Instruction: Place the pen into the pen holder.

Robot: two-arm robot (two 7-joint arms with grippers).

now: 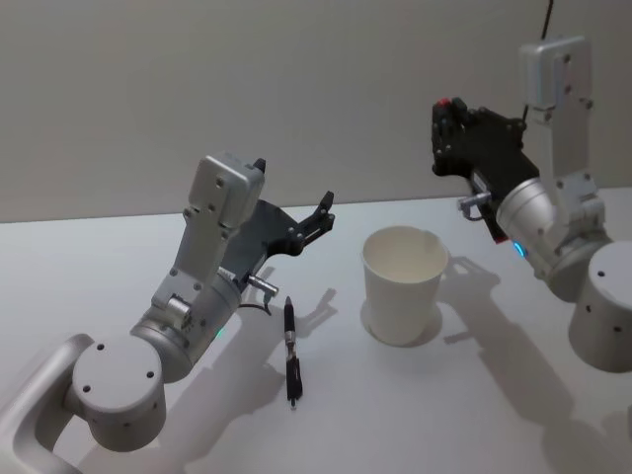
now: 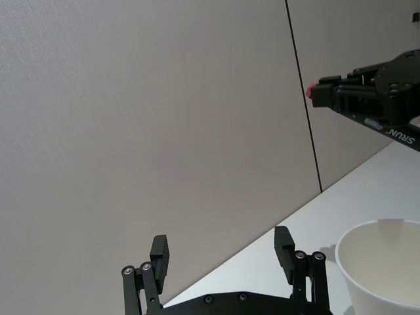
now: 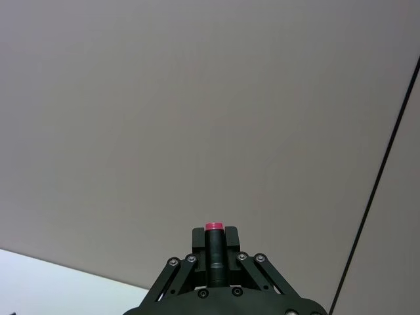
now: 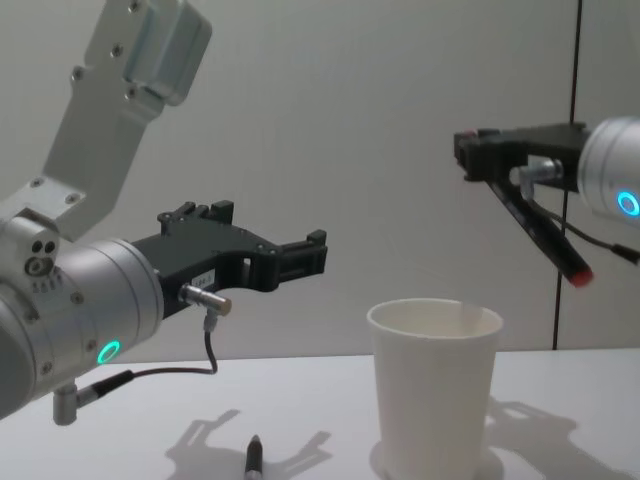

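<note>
Left gripper point(image 2: 221, 241) hovered nearest, fingers spread wide, above a black pen point(image 1: 291, 355) lying flat on the table point(image 1: 474, 415) just left of the upright paper cup point(image 1: 403, 286). Right gripper point(image 1: 446, 118) hung high beyond the cup (well clear of it), clamped on a red-tipped pen point(image 3: 214, 256).

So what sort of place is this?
Likely a robot test lab: a white table against a plain wall, a paper cup and a pen laid out, a robot's left claw open, its right claw gripping a red-tipped pen.
</note>
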